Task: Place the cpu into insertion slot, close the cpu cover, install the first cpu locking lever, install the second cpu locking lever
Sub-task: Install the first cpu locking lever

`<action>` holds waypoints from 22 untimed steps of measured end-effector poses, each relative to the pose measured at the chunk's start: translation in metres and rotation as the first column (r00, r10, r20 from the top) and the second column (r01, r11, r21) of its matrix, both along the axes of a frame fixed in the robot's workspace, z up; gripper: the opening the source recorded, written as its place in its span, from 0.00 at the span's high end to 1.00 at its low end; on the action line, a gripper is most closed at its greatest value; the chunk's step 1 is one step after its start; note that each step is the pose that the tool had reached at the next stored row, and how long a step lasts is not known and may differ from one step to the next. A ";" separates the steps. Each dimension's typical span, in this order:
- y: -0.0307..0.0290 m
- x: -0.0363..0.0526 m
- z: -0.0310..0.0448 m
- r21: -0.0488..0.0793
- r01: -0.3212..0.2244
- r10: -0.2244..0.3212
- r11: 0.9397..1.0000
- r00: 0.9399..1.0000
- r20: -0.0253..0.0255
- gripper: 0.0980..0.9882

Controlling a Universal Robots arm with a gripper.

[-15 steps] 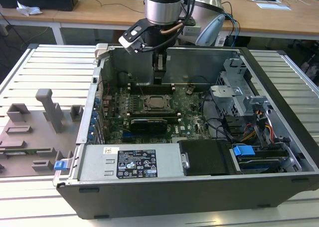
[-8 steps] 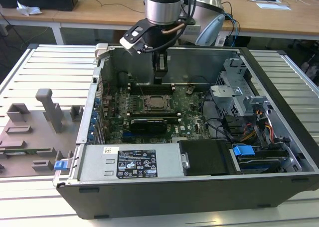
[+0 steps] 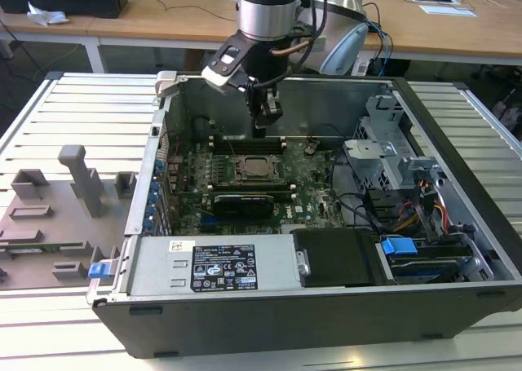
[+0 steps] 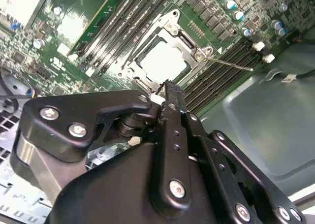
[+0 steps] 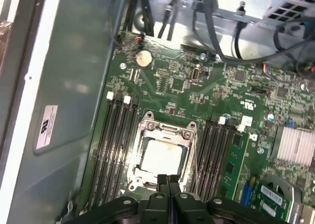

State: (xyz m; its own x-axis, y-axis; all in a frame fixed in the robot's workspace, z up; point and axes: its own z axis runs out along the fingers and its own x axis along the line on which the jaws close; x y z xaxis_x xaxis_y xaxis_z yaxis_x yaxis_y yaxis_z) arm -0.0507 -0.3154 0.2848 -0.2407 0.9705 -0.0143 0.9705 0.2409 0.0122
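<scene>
Fingertips (image 5: 161, 183) of the black two-finger gripper (image 5: 168, 177) are clenched together on nothing, close over one edge of the small square, silver-rimmed insertion slot (image 5: 133, 183); we cannot tell whether they touch it. We judge the main risk to be a slip. A thin steel wire lever (image 4: 231, 64) juts out from one corner of the insertion slot, apparently unlatched. Narrow closed tips pushing on so slim a rod could skid off it and strike the long black memory slots (image 5: 115, 145) flanking the insertion slot, or bear on the frame off-centre and load the pins beneath. As for the flat square cpu (image 5: 162, 157), its pale silver-grey top lies level inside the insertion slot. The thin silver-grey metal cpu cover (image 5: 167, 134) sits folded down around it, the chip showing through its square window.
</scene>
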 end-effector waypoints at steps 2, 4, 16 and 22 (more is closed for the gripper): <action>0.0000 0.0000 0.0000 0.000 -0.022 0.022 1.000 1.000 0.000 0.99; 0.0000 0.0000 0.0000 0.000 -0.049 0.049 0.999 0.999 0.000 0.99; 0.0000 0.0000 0.0000 -0.001 -0.263 0.263 0.965 0.965 0.000 0.99; 0.0000 0.0000 0.0000 -0.002 -0.366 0.366 0.931 0.931 0.000 0.99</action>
State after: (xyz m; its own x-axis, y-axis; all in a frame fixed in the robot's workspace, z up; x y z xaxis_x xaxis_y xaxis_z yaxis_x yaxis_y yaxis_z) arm -0.0507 -0.3154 0.2848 -0.5792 0.8150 -0.0158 0.8150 0.5794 0.0116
